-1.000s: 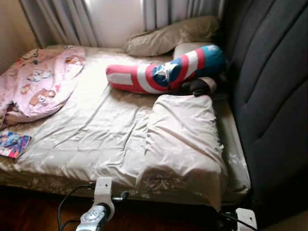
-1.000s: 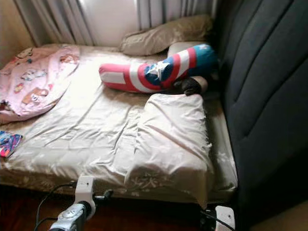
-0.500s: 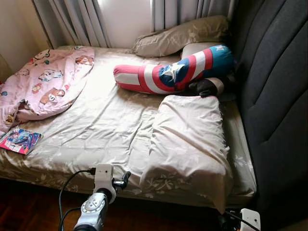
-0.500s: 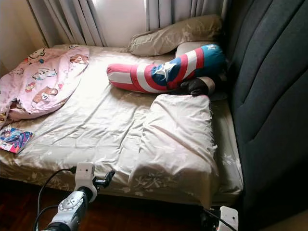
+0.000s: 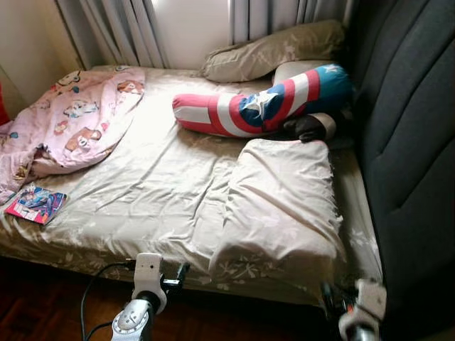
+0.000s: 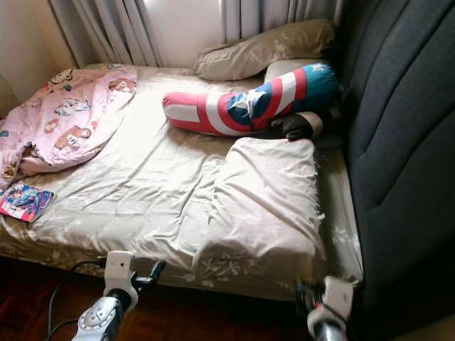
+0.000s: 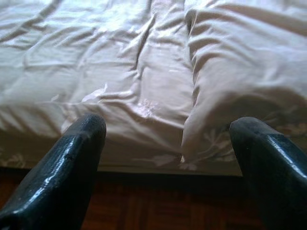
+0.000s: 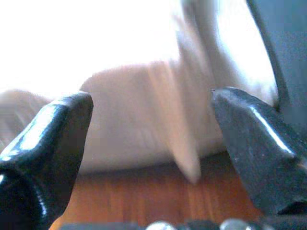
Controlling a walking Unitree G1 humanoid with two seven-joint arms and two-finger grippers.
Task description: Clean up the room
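A bed with a rumpled beige sheet [image 5: 153,188] lies before me. On it are a beige cloth [image 5: 281,206] at the front right, a red, white and blue star bolster [image 5: 263,106], a beige pillow [image 5: 274,51] at the head, a pink cartoon blanket [image 5: 75,121] bunched at the left, and a colourful book [image 5: 35,204] near the left front edge. My left gripper [image 5: 179,277] hovers at the bed's front edge, open [image 7: 168,158] and holding nothing. My right gripper [image 5: 328,300] sits low by the cloth's front corner, open [image 8: 148,143], nothing in it.
A dark padded headboard [image 5: 412,142] rises along the right side. Grey curtains [image 5: 128,32] hang behind the bed. A small dark object [image 5: 306,128] lies between the bolster and the front cloth. Dark wood floor [image 5: 43,312] runs along the bed's front.
The view has shifted and the bed sits slightly further right in frame. My right arm has come up into view at the bottom right. The left arm stays about where it was.
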